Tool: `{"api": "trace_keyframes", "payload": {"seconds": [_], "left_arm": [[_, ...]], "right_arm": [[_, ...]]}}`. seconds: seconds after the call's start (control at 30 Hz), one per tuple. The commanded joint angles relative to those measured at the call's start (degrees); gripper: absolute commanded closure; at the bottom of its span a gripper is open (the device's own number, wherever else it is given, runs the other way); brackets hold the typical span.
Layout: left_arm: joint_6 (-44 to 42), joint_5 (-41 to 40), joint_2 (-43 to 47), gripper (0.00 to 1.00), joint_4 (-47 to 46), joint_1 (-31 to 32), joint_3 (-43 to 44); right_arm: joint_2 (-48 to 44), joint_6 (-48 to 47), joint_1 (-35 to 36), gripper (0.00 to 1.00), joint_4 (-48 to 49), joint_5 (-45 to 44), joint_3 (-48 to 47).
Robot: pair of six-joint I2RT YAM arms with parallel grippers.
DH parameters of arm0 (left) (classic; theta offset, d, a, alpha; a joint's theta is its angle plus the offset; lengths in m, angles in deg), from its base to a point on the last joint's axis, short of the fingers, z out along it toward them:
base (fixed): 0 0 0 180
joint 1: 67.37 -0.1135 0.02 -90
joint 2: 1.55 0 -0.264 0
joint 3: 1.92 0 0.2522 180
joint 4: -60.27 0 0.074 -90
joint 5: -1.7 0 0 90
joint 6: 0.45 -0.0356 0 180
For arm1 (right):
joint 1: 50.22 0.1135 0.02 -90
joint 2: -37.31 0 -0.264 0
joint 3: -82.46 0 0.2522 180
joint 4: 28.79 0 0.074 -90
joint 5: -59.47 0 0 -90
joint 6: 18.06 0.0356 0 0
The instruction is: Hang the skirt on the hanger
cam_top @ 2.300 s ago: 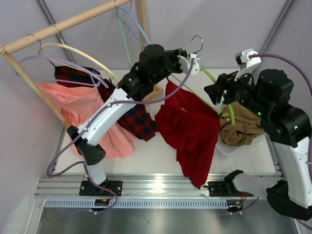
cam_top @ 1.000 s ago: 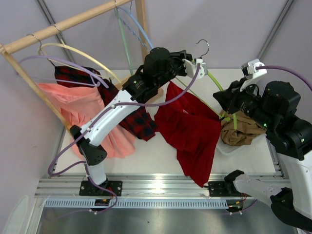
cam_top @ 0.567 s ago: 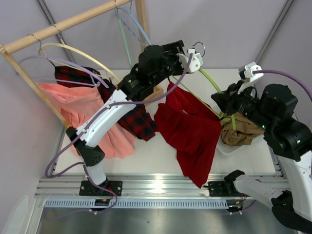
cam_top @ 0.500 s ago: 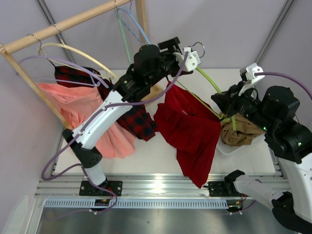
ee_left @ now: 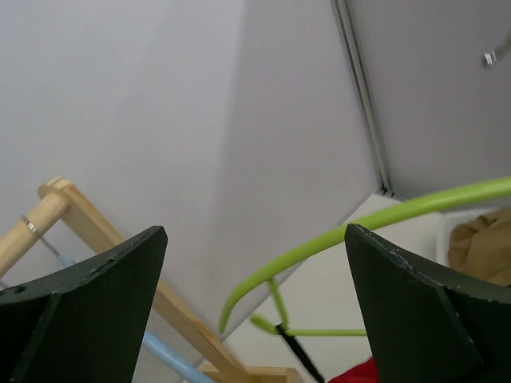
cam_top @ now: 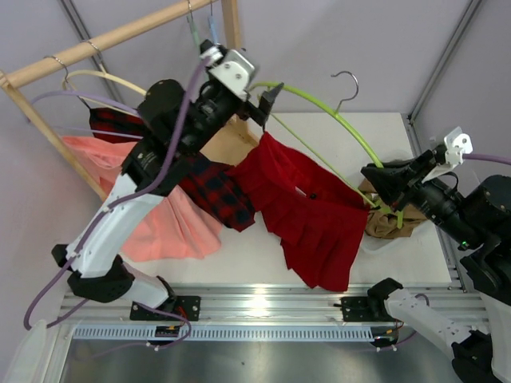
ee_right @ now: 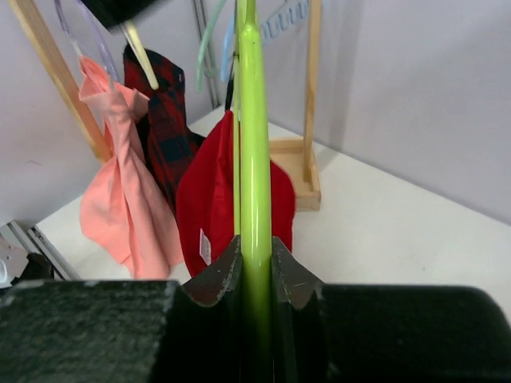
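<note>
Deep-red skirt (cam_top: 307,211) hangs from the lime hanger (cam_top: 319,100) above mid-table (cam_top: 263,255), so placement looks nearly done. The right end effector (ee_right: 255,255) pinches the hanger's right end; the left end effector (ee_left: 255,235) is spread, holding nothing.

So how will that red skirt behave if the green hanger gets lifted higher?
Probably floppy: the skirt hangs in loose pleats below the hanger, so it would likely sway. Likely light too: the thin hanger, pinched at one end by the right gripper, shows no obvious sag.
</note>
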Motion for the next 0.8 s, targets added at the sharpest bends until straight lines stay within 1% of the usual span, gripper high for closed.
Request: {"api": "trace_keyframes", "payload": {"seconds": [0.0,0.03,0.07,0.13,0.17,0.2,0.23,0.3,0.37,0.53,0.63,0.67,0.77], "left_arm": [[10.87,-6.63,6.26,0.01,-6.58,-0.94,-0.73],[11.92,-8.64,6.79,0.00,-6.06,-0.94,-1.09],[13.24,-12.84,7.23,0.00,-4.74,-1.03,-1.00],[14.56,-16.91,7.23,0.00,-2.72,-1.29,-0.04],[16.92,-18.49,6.71,0.00,-1.23,-1.64,0.57],[18.25,-19.81,6.36,0.01,2.35,-2.43,1.45],[19.66,-20.44,6.09,0.00,4.21,-2.87,4.07],[24.40,-21.05,5.56,0.01,9.21,-4.62,6.02],[28.34,-20.97,5.82,0.01,11.61,-6.03,6.91],[32.32,-20.53,7.05,0.00,16.97,-9.90,5.86],[33.20,-20.18,10.04,0.01,16.37,-11.05,2.26],[33.47,-20.00,11.00,0.00,15.93,-11.40,-0.88],[34.70,-18.34,14.69,0.00,14.52,-13.59,-5.73]], "right_arm": [[-2.22,-0.43,-0.03,1.00,-1.06,-1.95,0.88],[-3.53,-0.43,-0.12,1.00,-0.71,-0.73,1.32],[-4.16,1.14,-0.03,1.00,-0.27,0.06,1.67],[-5.30,1.68,-0.12,1.00,0.52,1.91,2.38],[-5.39,1.94,-0.21,1.00,0.61,4.00,2.20],[-5.39,2.12,-0.21,1.00,0.96,5.07,2.03],[-5.31,2.21,-0.21,1.00,1.31,6.04,2.03],[-5.22,2.38,-0.21,1.00,2.97,8.15,2.46],[-4.52,2.65,-0.21,1.00,3.86,9.55,2.47],[-1.88,3.88,-0.38,1.00,7.11,11.76,0.46],[1.28,5.10,-0.38,1.00,8.08,14.04,-1.31],[1.81,5.46,-0.38,1.00,8.78,14.65,-1.84],[4.00,6.08,-0.38,1.00,10.63,14.14,-3.24]]}}
